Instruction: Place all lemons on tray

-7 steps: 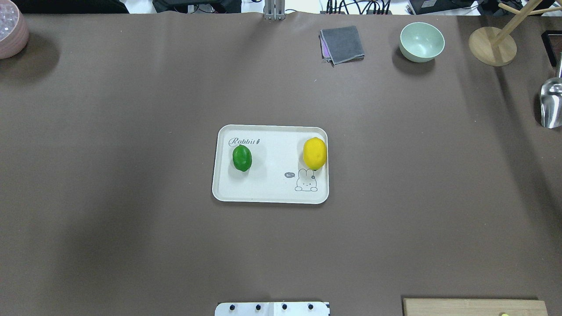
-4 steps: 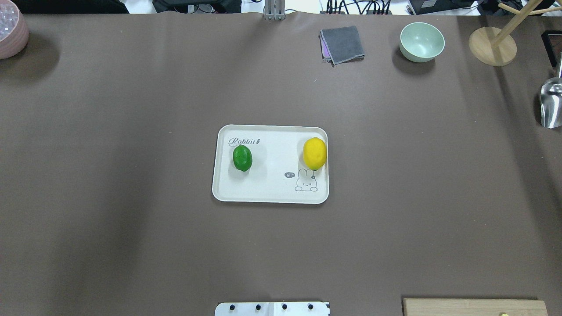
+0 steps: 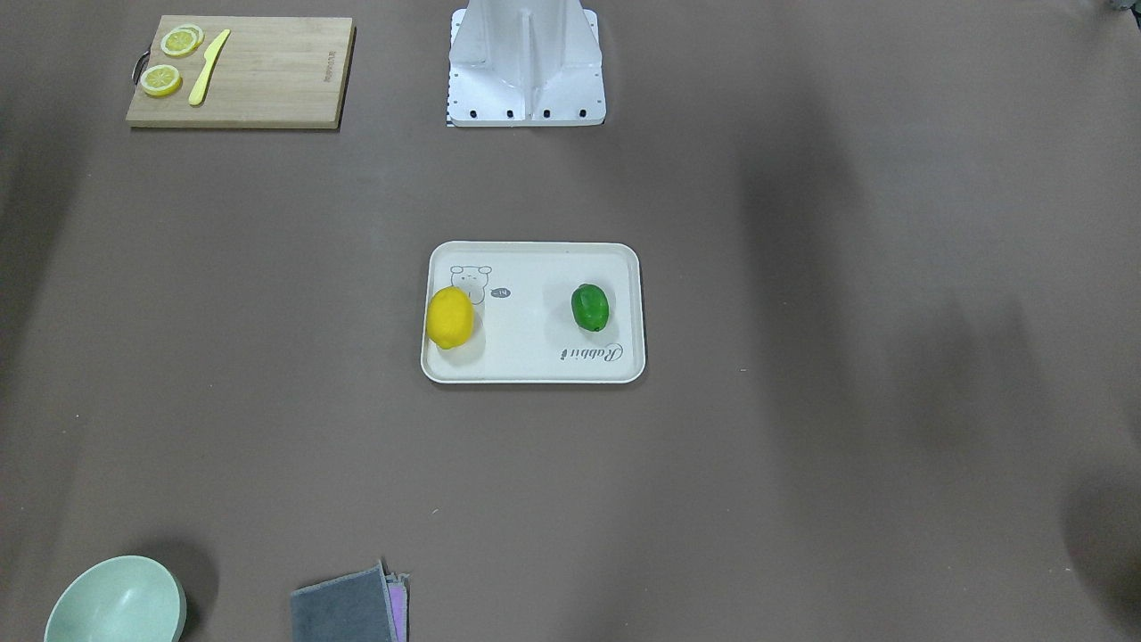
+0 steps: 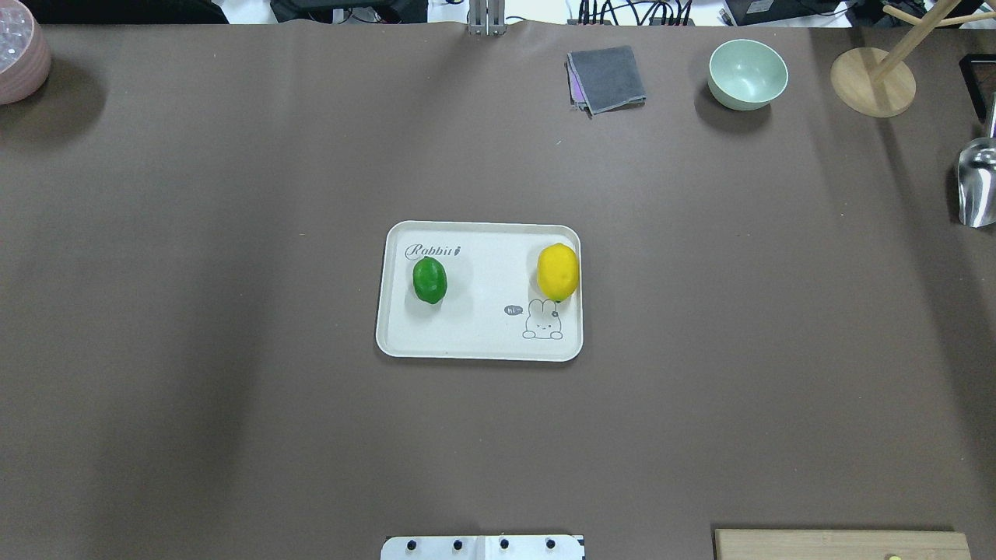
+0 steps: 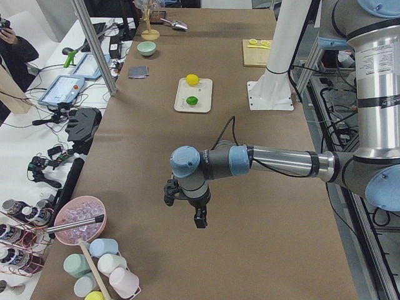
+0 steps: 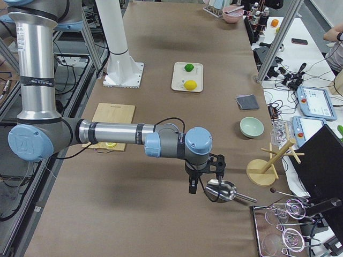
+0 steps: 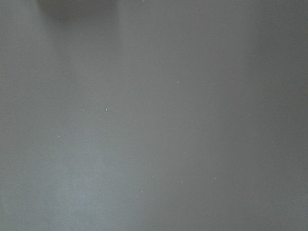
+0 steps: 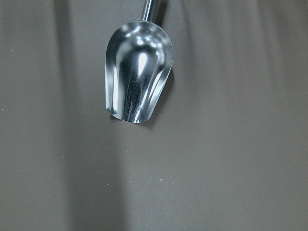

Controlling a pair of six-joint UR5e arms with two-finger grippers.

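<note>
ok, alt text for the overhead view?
A cream tray sits centred on a brown table, green lemon on its left, yellow lemon on its right. A grey cloth, green bowl and metal scoop lie near the far and right edges.

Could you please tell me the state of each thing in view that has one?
yellow lemon: lying on the tray.
green lemon: lying on the tray.
tray: flat, holding both lemons.
left hand: above bare table; open or shut, cannot tell.
right hand: by the scoop; cannot tell.
scoop: empty, on table.
</note>
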